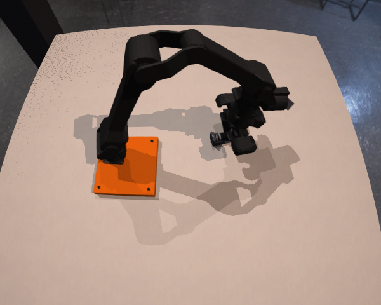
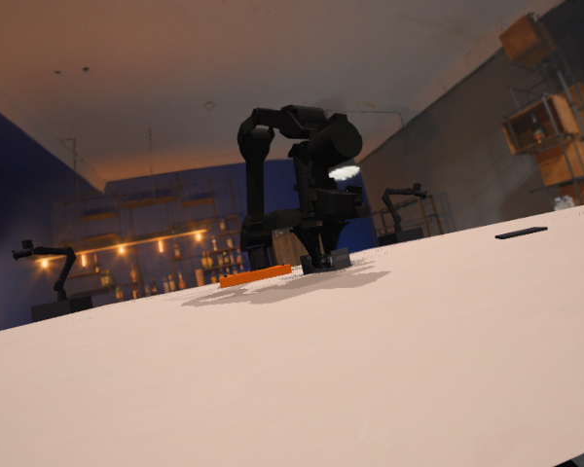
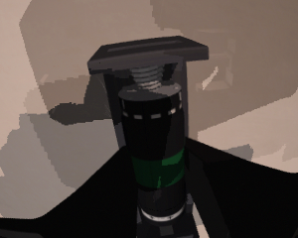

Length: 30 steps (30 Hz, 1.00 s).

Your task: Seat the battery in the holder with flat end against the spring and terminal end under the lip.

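Battery (image 3: 155, 153): black cylinder with a green band and a dashed white ring, lying lengthwise in the dark holder (image 3: 149, 54). One end meets the coiled spring (image 3: 148, 79) beneath the end wall. Gripper (image 3: 156, 178) jaws are clamped on its green middle.

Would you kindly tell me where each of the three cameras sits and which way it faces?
Top: high above the table, looking down; shows the whole arm and orange base plate.
Exterior: low at table level, looking across at the arm against a bar-like room.
Wrist: on the arm's wrist, looking along the gripper at the battery over the holder.
Shared: top and wrist both show the holder.
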Each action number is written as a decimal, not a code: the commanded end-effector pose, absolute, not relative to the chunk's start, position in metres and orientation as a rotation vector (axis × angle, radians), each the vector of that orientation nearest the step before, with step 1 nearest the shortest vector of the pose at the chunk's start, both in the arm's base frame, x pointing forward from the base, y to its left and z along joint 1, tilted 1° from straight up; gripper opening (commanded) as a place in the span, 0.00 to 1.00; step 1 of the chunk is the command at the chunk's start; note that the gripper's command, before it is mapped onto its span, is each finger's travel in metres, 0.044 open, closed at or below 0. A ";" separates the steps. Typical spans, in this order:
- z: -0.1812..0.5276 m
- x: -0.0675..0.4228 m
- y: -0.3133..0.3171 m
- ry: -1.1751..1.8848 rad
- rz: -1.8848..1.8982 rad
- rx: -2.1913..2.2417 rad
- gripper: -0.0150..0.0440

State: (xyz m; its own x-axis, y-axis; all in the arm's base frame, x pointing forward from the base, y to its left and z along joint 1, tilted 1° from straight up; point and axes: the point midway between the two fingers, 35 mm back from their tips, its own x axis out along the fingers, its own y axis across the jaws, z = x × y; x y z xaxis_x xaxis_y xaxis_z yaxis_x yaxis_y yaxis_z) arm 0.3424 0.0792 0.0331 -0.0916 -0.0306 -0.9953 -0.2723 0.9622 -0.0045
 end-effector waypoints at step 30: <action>0.031 0.331 0.076 1.615 0.207 -0.230 0.38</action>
